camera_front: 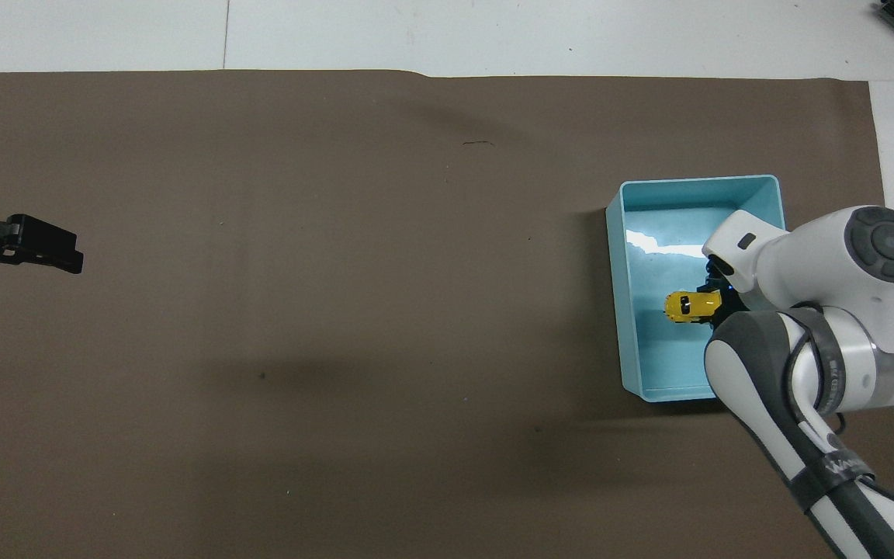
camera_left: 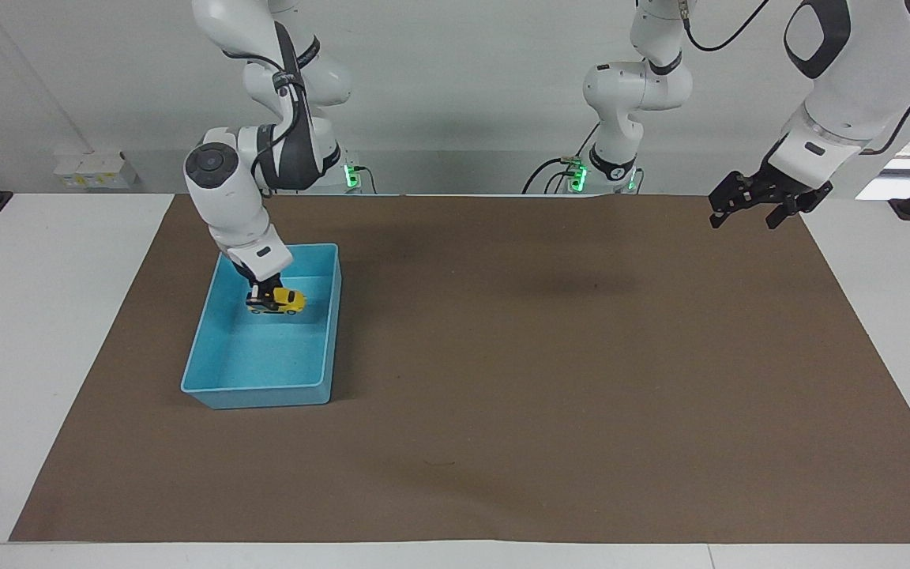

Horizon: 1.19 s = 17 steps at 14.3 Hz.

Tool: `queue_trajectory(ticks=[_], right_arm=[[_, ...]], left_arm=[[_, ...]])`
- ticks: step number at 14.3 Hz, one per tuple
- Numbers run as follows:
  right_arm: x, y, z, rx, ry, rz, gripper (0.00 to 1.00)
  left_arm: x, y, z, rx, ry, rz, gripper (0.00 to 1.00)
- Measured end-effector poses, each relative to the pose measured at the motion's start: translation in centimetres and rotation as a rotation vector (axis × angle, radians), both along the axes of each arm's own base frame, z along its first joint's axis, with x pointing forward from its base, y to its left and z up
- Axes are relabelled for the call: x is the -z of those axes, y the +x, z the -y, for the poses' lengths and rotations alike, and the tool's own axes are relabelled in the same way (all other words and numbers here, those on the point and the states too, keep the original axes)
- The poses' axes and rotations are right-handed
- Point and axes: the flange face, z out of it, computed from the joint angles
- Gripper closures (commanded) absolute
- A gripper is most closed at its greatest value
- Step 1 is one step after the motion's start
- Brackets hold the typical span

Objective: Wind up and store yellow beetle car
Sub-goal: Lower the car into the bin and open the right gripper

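Observation:
The yellow beetle car is inside the light blue bin, in the half nearer to the robots. My right gripper reaches down into the bin and is shut on the car's rear end. The car is low in the bin; I cannot tell whether its wheels touch the floor. In the overhead view the car shows beside the right gripper, which the arm partly hides, inside the bin. My left gripper waits open and empty in the air over the mat's corner at the left arm's end; it also shows in the overhead view.
A brown mat covers most of the white table. The bin stands on the mat toward the right arm's end.

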Motion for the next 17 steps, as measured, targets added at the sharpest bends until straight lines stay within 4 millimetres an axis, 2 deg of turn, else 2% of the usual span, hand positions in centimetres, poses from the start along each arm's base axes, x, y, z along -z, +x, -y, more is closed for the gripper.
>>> queue_trajectory(ticks=[3, 6, 11, 17], right_arm=[[0.6, -0.1, 0.0, -0.027, 0.003, 0.014, 0.98], [2.5, -0.7, 0.5, -0.041, 0.008, 0.029, 0.98], [3.2, -1.0, 0.7, -0.049, 0.009, 0.033, 0.98], [5.4, -0.7, 1.8, -0.033, 0.016, 0.042, 0.96]], left_arm=[[0.0, 0.0, 0.0, 0.0, 0.0, 0.0, 0.0], [0.0, 0.0, 0.0, 0.0, 0.0, 0.0, 0.0], [0.0, 0.0, 0.0, 0.0, 0.0, 0.0, 0.0], [0.0, 0.0, 0.0, 0.0, 0.0, 0.0, 0.0]])
